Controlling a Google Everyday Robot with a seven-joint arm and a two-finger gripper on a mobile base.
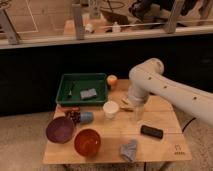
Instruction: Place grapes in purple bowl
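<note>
The wooden surface (165, 117) carries everything here, and the white cup (110, 109) near its middle serves as the mark for the rest. Farthest left of the white cup, and a little toward the front, sits the purple bowl (60, 130), upright. The grapes (73, 116) lie on the surface between the purple bowl and the white cup. They are outside the bowl, just beside its rear right rim; whether they touch that rim cannot be told. A small blue cup (86, 117) stands just right of the grapes, near the white cup's left side. Behind and left of the white cup is a green tray (67, 95) with a grey sponge (89, 93) lying in it. In front of the white cup and slightly left sits a glossy orange-red bowl (87, 142), near the front edge. Directly behind the white cup, by the tray's right side, rests a small orange fruit (112, 80). In front and slightly right of the white cup lies a crumpled grey cloth (129, 149).

The claw (138, 114) hangs just right of the white cup, high over the surface and well apart from the grapes. Whether it is open or closed cannot be told. The white arm (170, 92) rises from it, bends, and runs off toward the right edge. Right of the white cup and nearer the front lies a flat black object (151, 132).
</note>
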